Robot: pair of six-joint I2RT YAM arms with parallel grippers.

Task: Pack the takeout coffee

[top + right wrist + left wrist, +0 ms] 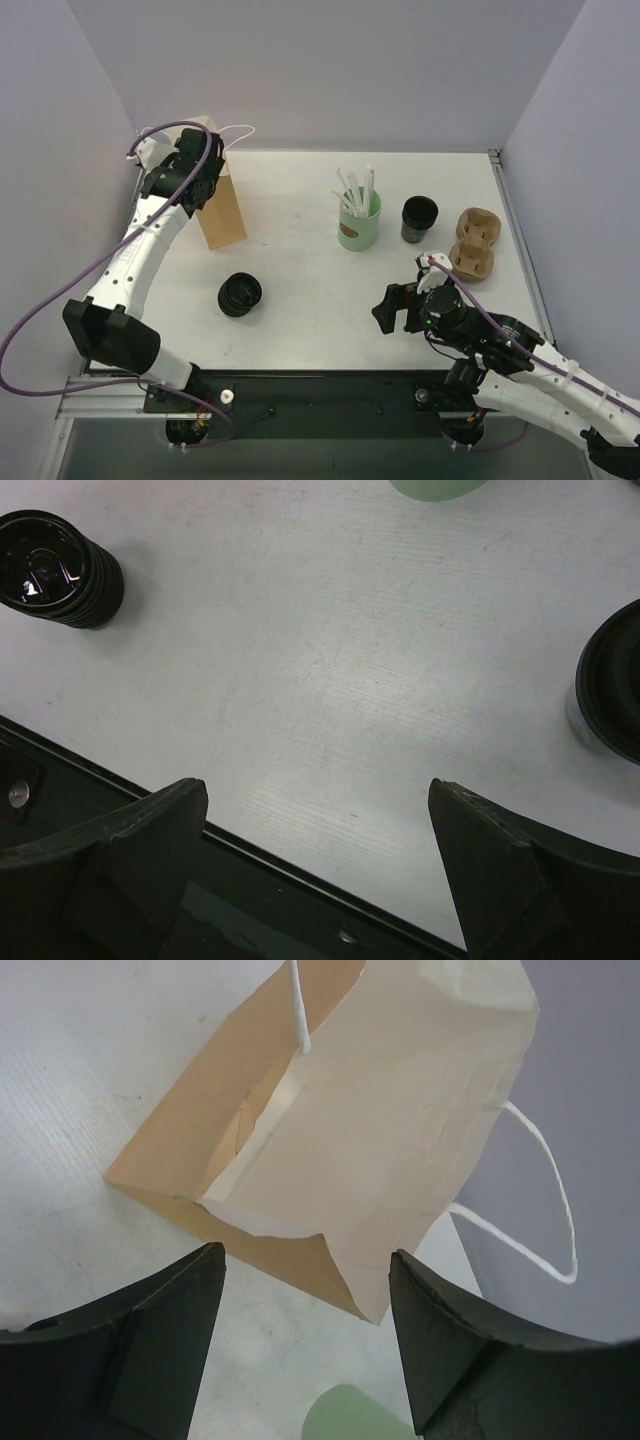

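Observation:
The takeout coffee (419, 218), a small black cup with a round black lid, stands upright at the back right of the table, between the green cup and the carrier. Its edge shows at the right of the right wrist view (610, 695). My right gripper (387, 309) is open and empty, low over the table's front edge, left of and nearer than the cup (318, 785). A tan paper bag (220, 200) with white handles stands open at the back left (340, 1130). My left gripper (196, 172) is open and empty just above the bag's mouth (305, 1255).
A mint-green cup (358, 224) with white straws stands mid-table, left of the coffee (435, 488) (355, 1415). A squat stack of black lids (240, 294) sits front left (55, 565). A brown cardboard cup carrier (474, 243) lies at the right. Walls close in on three sides.

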